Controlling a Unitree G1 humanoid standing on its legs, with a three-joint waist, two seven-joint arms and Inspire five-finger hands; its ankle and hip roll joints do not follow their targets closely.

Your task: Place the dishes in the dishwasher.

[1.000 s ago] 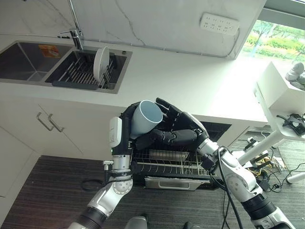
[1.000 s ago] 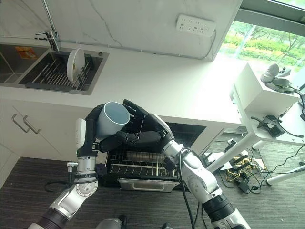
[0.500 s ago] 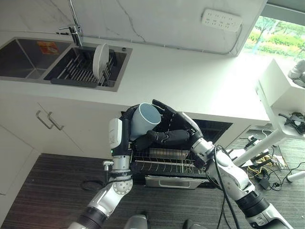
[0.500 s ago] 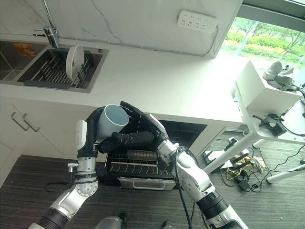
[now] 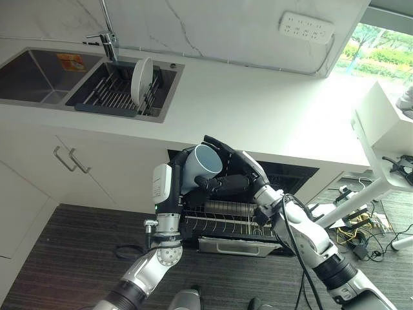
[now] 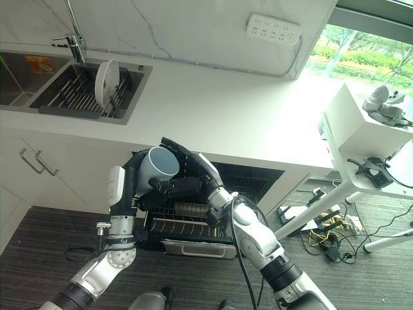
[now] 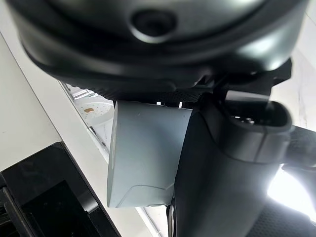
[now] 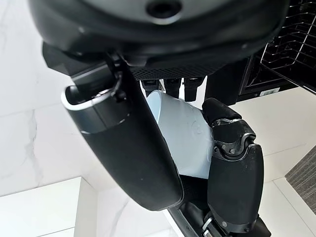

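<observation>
While left hand clasps it, right open around it, cup (image 5: pixel 201 166) above rack (image 5: pixel 222 223) (plate (image 5: pixel 141 81) sinkside).

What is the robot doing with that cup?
The robot is holding a pale blue cup with its left hand, just above the pulled-out dishwasher rack. Its left hand wraps round the cup from one side, and its right hand reaches open round it from the other. The cup is tilted with its mouth facing up and away, and it is not in the rack yet. A white plate stands in the sink rack on the counter.
</observation>
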